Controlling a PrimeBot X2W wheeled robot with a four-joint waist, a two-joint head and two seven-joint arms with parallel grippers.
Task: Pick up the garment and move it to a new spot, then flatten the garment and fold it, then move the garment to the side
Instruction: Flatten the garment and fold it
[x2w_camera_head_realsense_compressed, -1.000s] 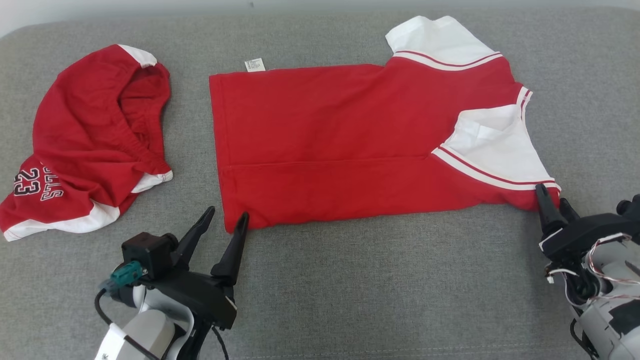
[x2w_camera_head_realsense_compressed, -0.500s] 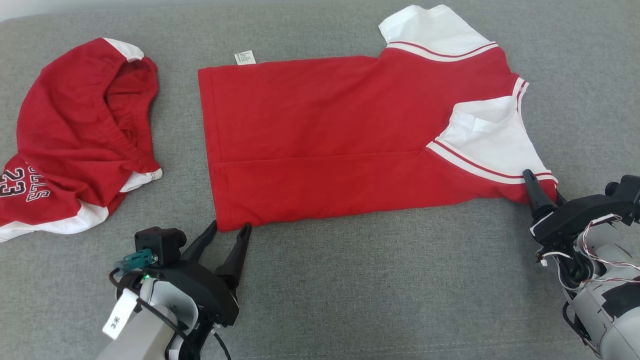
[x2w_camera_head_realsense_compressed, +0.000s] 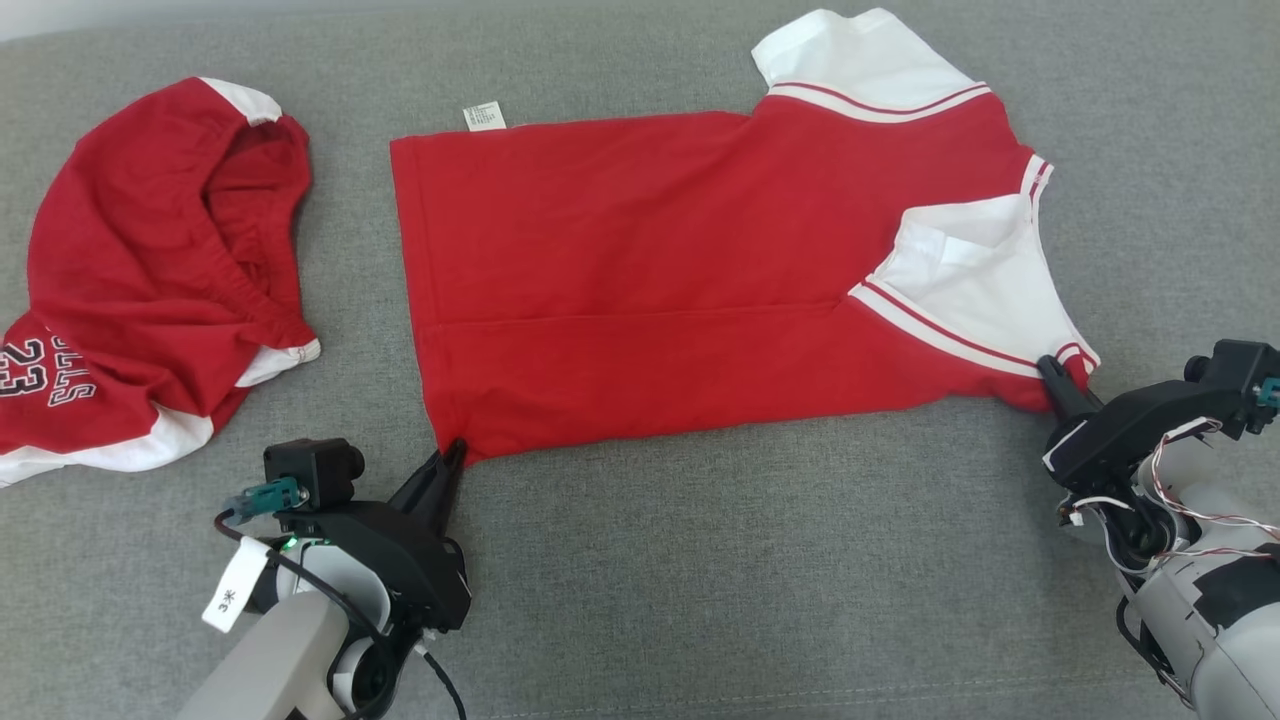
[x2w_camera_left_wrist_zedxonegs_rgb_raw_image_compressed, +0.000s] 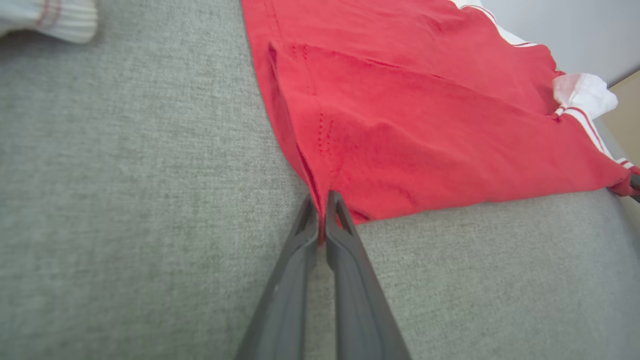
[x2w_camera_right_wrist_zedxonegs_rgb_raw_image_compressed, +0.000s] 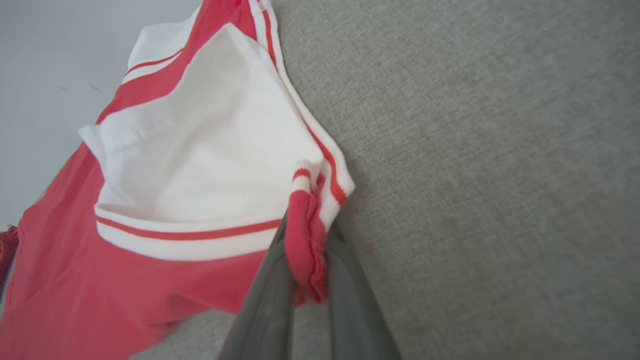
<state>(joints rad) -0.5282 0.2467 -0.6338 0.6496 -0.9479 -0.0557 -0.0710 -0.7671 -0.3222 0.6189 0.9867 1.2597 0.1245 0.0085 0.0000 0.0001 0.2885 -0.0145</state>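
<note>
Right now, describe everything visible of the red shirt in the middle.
The red shirt is soft knit cloth with white, red-striped sleeves and a small white label at the far hem corner. It lies mostly flat on the grey cushion, near side folded over, hem toward the robot's left, sleeves right. The left gripper has its jaws shut on the near hem corner; the right gripper pinches the near sleeve corner, bunching it.

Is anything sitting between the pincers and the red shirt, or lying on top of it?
Nothing visible does. The left pincer is shut on the shirt at its near hem corner, the right pincer at its near sleeve corner. The other red garment lies apart, off to the left.
</note>
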